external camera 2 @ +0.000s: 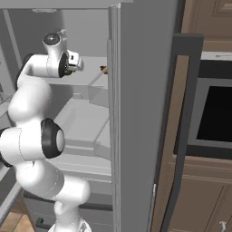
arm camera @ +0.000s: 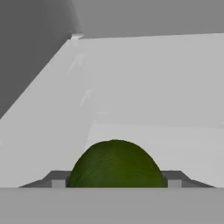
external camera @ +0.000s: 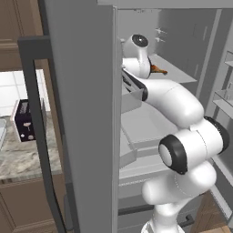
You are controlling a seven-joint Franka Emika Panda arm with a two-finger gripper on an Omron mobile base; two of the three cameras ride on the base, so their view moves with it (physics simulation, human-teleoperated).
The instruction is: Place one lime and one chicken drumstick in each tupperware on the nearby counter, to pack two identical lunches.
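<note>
Between finger tips (arm camera: 58,180), lime (arm camera: 116,164) is seen on fridge shelf (arm camera: 153,96); whether gripper (arm camera: 116,183) is squeezing it cannot be told

Flat, even rendered light with no clear source, no glare and soft shading. The fridge interior (external camera: 182,41) is dimmer grey towards the back. Edges are slightly jagged and soft; the lime (arm camera: 116,164) looks dark and low-detail.

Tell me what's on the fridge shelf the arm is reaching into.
A lime sits between the pincer tips. A drumstick lies on the shelf too. The arm hides the rest.
</note>
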